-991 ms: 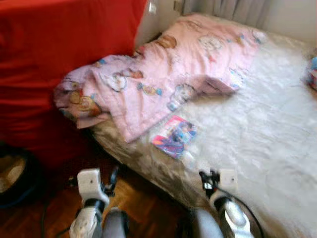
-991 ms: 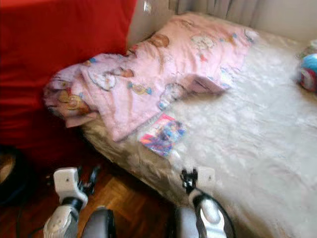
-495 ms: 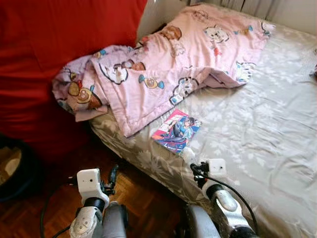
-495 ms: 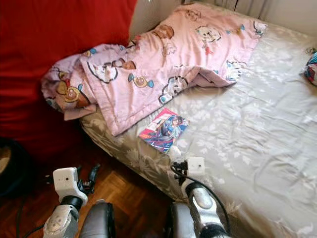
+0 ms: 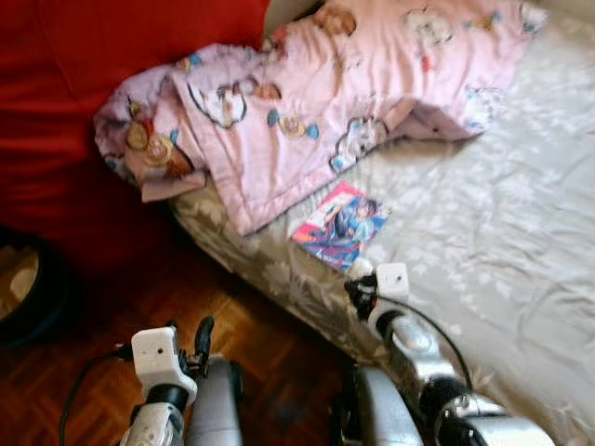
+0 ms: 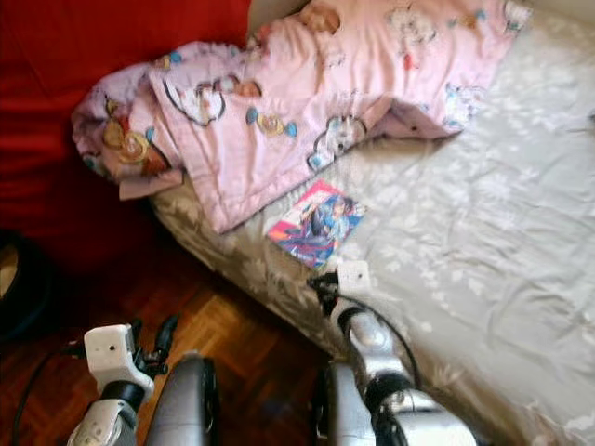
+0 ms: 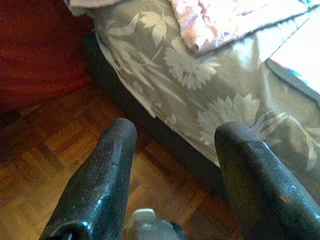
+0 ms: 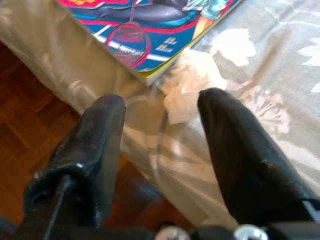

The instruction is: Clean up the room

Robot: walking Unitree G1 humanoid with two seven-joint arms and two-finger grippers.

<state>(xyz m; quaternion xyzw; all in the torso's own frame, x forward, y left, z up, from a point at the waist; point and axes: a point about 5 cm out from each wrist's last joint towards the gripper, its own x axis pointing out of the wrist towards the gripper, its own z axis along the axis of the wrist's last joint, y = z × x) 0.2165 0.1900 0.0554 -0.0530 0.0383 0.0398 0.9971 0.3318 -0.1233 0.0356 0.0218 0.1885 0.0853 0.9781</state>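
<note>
On the bed (image 5: pixel 521 232), covered by a grey-beige sheet with pale flower print, lies a thin, brightly coloured comic book (image 5: pixel 341 223) with a pink and blue cover, flat near the mattress edge. At about 11 o'clock from the book, touching or nearly touching its upper corner, sprawls a crumpled pink quilt (image 5: pixel 307 102) printed with cartoon animals, which runs up toward the far side of the bed and bunches over the mattress corner. At 5 o'clock from the book, just beside its lower corner, sits a small crumpled white scrap, perhaps tissue or wrapper (image 8: pixel 192 85).

The right end effector (image 8: pixel 162 125) hovers over the mattress edge at 6 o'clock from the book, its two black fingers (image 8: pixel 235 145) spread wide with nothing between them; the white scrap lies just past the fingertips, with the book's corner beyond it. The left end effector (image 7: pixel 172 145) hangs high over the dark wooden parquet floor (image 5: pixel 93 344) beside the bed, its fingers (image 7: pixel 107 170) also held wide apart and holding nothing, pointing toward the draped side of the sheet.

At 10 o'clock from the book, a large red upholstered mass (image 5: pixel 84 84) stands against the bed's corner, the quilt pressed against it.
</note>
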